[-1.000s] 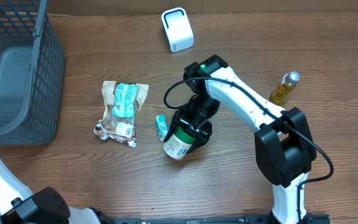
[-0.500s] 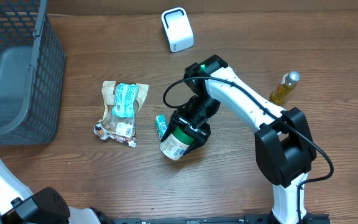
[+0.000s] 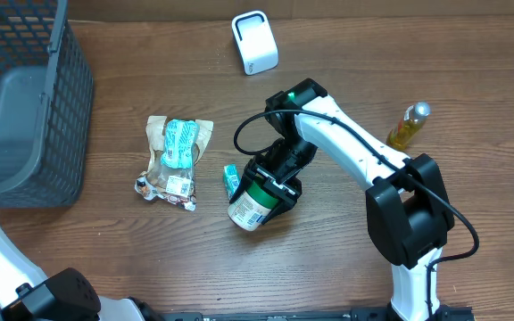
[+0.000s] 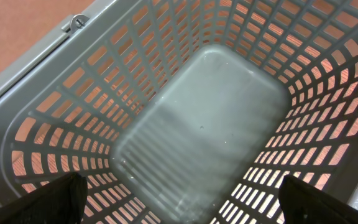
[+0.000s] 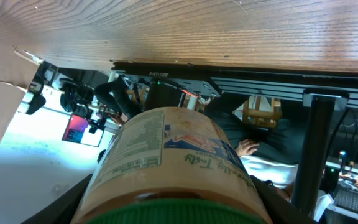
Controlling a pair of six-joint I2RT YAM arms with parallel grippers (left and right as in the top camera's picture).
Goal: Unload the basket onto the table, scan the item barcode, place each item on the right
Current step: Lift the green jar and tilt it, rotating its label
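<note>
My right gripper (image 3: 273, 181) is shut on a jar (image 3: 251, 207) with a green lid and a white label, held tilted well above the table in the overhead view. The right wrist view shows the jar (image 5: 173, 155) filling the space between my right gripper's (image 5: 174, 208) fingers, with the green lid (image 5: 173, 216) nearest the camera and small print on the label. A barcode shows on it in the overhead view. The white scanner (image 3: 254, 42) stands at the back of the table, well away from the jar. My left gripper (image 4: 180, 200) hangs open over the grey basket (image 4: 204, 118), nothing between its fingers.
A crumpled snack bag (image 3: 177, 159) lies left of the jar, and a small teal box (image 3: 231, 181) sits right beside it. A yellow bottle (image 3: 409, 125) lies at the right. The grey basket (image 3: 34, 107) occupies the far left of the table.
The right gripper has carried the jar slightly to the left, toward the teal box. The left arm has not moved.
</note>
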